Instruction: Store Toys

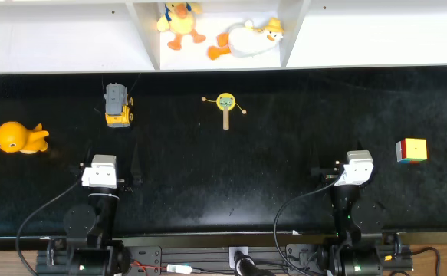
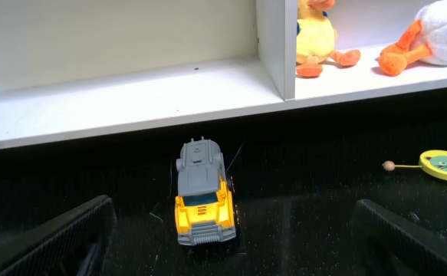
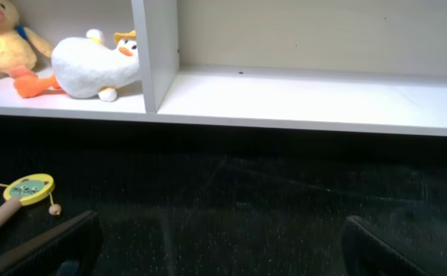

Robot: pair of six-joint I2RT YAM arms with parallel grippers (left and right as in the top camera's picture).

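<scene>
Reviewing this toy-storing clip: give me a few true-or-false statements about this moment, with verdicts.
1. The yellow plush duck sits inside the shelf. True.
2. The left tool grips the toy truck. False: the tool is open and empty, and the truck stands on the table ahead of it.
3. The colour cube lies on the table on the right arm's side. True.
4. The rattle drum is stored in the shelf. False: it lies on the table in front of the shelf.

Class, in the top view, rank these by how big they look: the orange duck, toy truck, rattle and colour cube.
1. orange duck
2. toy truck
3. colour cube and rattle look close: the rattle is longer, the cube bulkier, so no firm order.
</scene>
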